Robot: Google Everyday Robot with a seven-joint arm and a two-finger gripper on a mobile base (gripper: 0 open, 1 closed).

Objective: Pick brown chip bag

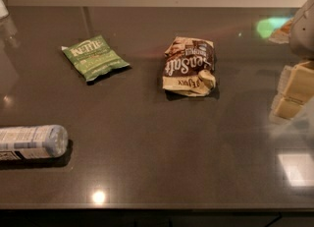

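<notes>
The brown chip bag (189,66) lies on the dark countertop (157,142), a little right of the middle. It is wrinkly, dark brown and cream-tan, with white "Sea Salt" script. My gripper (292,93) shows at the right edge as pale yellow blocks under a grey arm part (304,29). It hovers to the right of the bag, well apart from it, and holds nothing that I can see.
A flat green Kettle chip bag (94,57) lies to the left of the brown bag. A white and blue bottle (32,142) lies on its side at the left edge. The counter's front edge runs along the bottom. A wall stands behind.
</notes>
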